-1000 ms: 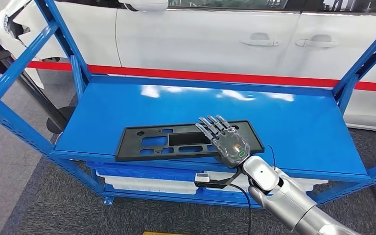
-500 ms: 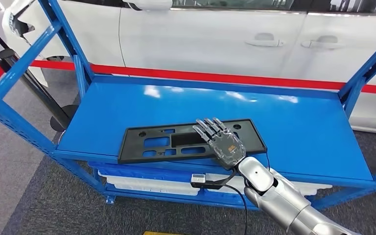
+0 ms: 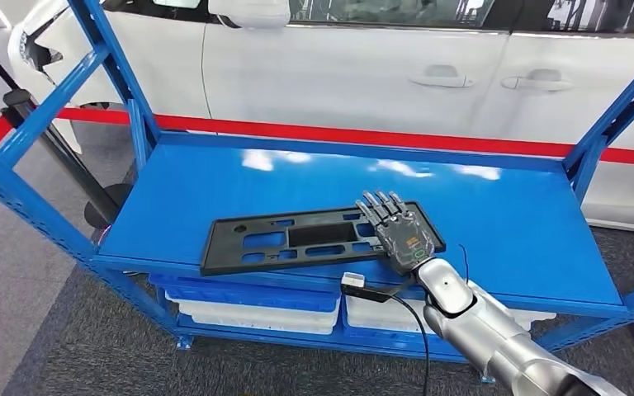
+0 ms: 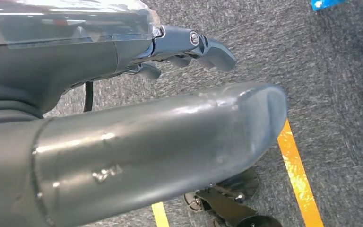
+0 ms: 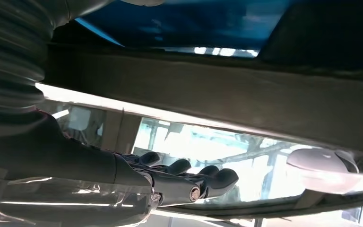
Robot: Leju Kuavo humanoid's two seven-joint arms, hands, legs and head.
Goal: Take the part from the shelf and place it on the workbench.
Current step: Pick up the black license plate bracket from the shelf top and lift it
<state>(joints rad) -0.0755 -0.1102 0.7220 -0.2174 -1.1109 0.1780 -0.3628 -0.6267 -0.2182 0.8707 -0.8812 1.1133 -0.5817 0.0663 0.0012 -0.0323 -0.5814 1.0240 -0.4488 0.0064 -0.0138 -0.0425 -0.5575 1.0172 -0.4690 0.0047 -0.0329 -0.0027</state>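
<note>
**Mia:** Silver arm first, that is the nearest thing. It comes up from the low right and ends in the right hand (image 3: pixel 399 234). What is the hand doing?

**Ben:** It lies flat over the right end of the black part (image 3: pixel 318 238), fingers (image 3: pixel 382 208) straight and a little apart. It holds nothing. I think it touches the top of the part, but I cannot be sure.

**Mia:** And the part?

**Ben:** Flat on the blue shelf (image 3: pixel 503 223), close to the front edge, a bit crooked. It is a long thin plate with holes cut in it.

**Mia:** So which step is this?

**Ben:** I would say the reaching step. Nothing is picked up, so the job has hardly begun.

**Mia:** What does the next move need?

**Ben:** A real hold. The plate is thin and flat (hard to get under), so the thumb may have to go below the front edge while the fingers press on top.

**Mia:** The left hand (image 4: pixel 189 45)?

**Ben:** It hangs over grey carpet, fingers nearly straight, holding nothing. Farther back is a white car (image 3: pixel 355 66).
</note>
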